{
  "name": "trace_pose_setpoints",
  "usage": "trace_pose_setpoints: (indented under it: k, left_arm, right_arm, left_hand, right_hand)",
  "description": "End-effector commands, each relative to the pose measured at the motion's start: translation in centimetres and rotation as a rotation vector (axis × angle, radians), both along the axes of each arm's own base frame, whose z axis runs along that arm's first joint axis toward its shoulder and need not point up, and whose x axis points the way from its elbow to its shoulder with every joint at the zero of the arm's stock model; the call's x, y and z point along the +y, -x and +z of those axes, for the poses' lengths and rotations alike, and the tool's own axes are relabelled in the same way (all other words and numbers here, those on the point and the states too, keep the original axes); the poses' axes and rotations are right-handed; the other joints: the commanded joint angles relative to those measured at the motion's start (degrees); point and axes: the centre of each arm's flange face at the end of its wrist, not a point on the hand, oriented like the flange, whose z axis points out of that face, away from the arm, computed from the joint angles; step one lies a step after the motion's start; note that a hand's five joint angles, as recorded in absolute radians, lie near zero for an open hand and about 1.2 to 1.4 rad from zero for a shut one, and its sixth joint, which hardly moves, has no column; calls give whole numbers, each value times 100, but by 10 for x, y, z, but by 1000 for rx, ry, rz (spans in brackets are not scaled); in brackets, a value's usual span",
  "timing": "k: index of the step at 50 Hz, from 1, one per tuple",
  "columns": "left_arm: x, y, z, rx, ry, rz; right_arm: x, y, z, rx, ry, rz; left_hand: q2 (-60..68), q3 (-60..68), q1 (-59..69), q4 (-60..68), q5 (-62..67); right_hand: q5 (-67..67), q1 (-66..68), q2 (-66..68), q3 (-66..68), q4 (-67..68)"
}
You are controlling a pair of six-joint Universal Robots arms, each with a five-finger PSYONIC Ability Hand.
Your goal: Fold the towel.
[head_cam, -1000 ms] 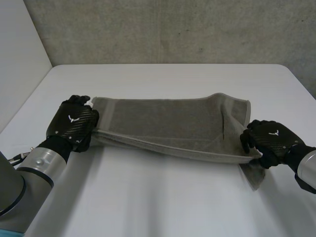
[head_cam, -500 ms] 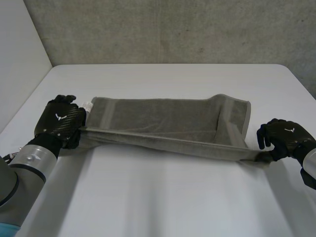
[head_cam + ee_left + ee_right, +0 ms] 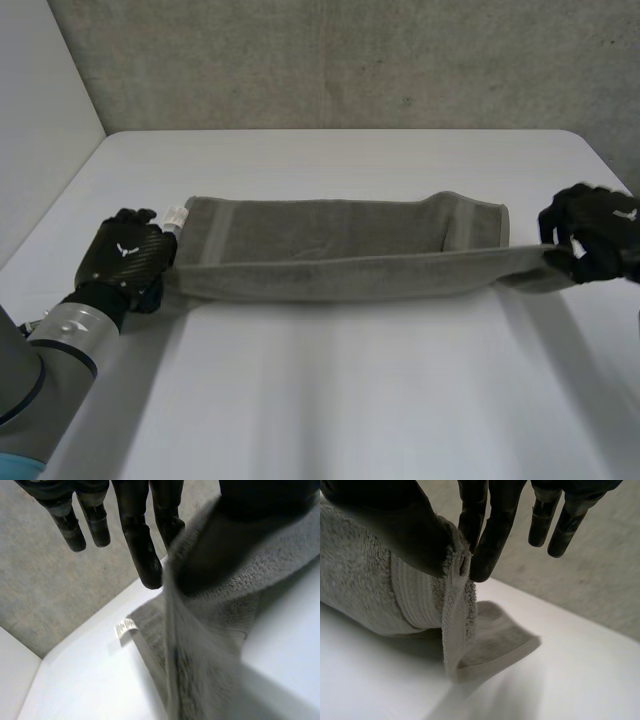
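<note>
Grey towel stretched across white table, long axis running 9 to 3 o'clock. Near edge pulled into taut band, rest lying flat behind it. Left hand at 9 o'clock end, thumb and fingers pinched on near corner; small white label just beside it. Right hand at 3 o'clock end, pinching opposite near corner. Far edge lies toward 12 o'clock from both hands; fold probably means carrying held edge that way.

White table, rough grey concrete wall behind, plain white wall at left
</note>
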Motion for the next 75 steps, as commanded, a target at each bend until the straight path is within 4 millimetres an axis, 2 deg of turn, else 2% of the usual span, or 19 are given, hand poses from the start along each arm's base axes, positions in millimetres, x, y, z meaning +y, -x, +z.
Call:
trace_pose_setpoints:
  k: [1,19,29,30,31,37,38,39,40,41,42,43,44,45,47,59,67,70,75]
  left_arm:
    - [-3,-1,-22,-23,-69,23]
    - [0,-2,-34,-51,-111,37]
    - [4,-5,-31,-54,-110,42]
    - [5,-6,-28,-53,-109,43]
    - [6,-6,-23,-53,-107,42]
    - [5,-6,7,-37,-45,43]
    - [5,-5,23,-27,-5,39]
    - [6,-3,40,-14,42,32]
    - [6,-3,40,-14,43,32]
    - [6,-3,58,3,90,30]
    - [7,-3,77,24,143,29]
    - [7,-3,78,24,144,29]
    - [9,-4,95,39,198,30]
    - [9,-4,96,39,199,30]
    - [11,-7,116,54,269,40]
    - [1,-13,122,45,260,65]
    - [-8,-12,129,50,276,39]
    - [-18,-8,111,40,214,16]
    - [-32,-1,80,22,113,-8]
  right_arm:
    - [-4,-3,-24,30,-65,22]
    - [-5,-2,-23,42,-56,24]
    - [-17,19,-7,42,-7,-51]
    - [-17,19,-7,42,-6,-51]
    - [-17,20,-4,43,1,-52]
    - [-12,16,17,48,28,-38]
    - [-12,16,17,48,28,-38]
    - [-10,15,31,52,57,-36]
    - [-8,14,46,59,96,-30]
    - [-8,14,46,59,97,-30]
    - [-5,13,61,63,132,-23]
    - [-2,10,73,66,160,-8]
    - [-2,10,74,66,160,-8]
    - [0,9,85,68,188,6]
    - [2,7,94,70,208,20]
    - [-4,8,139,101,274,28]
    - [-6,7,136,102,263,35]
    - [-9,7,129,96,240,37]
    - [-28,-2,87,141,130,85]
  left_hand:
    - [-863,-295,-843,-336,-946]
    - [-1334,-295,-1314,-336,-1418]
    - [-1183,-295,-1163,-336,-1267]
    - [-484,-295,-463,-336,-567]
    - [1488,-295,1509,-336,1405]
    - [1590,-295,1610,-336,1507]
    - [1590,-295,1610,-336,1507]
    - [1590,-295,1610,-336,1507]
    - [1590,-295,1610,-336,1507]
    - [1590,-295,1610,-336,1507]
    - [1590,-295,1610,-336,1507]
    - [1590,-295,1610,-336,1507]
    - [1590,-295,1610,-336,1507]
    - [1590,-295,1610,-336,1507]
    - [1590,-295,1610,-336,1507]
    - [1590,-295,1610,-336,1507]
    - [1590,-295,1610,-336,1507]
    - [1590,-295,1610,-336,1507]
    - [1590,-295,1610,-336,1507]
  right_hand:
    - [406,331,306,-248,-437]
    - [406,331,306,-248,-437]
    - [406,331,306,-248,-437]
    - [406,331,306,-248,-437]
    - [406,331,306,-248,-437]
    - [406,331,306,-248,-437]
    - [406,331,306,-248,-437]
    - [406,331,306,-248,-437]
    - [406,331,306,-248,-437]
    - [406,331,306,-248,-437]
    - [406,331,306,-248,-437]
    - [406,331,306,-248,-437]
    - [406,331,306,-248,-437]
    - [406,331,306,-248,-437]
    - [406,331,306,-248,-437]
    - [406,331,306,-248,-437]
    - [406,331,306,-248,-437]
    - [406,331,306,-248,-437]
    - [406,331,306,-248,-437]
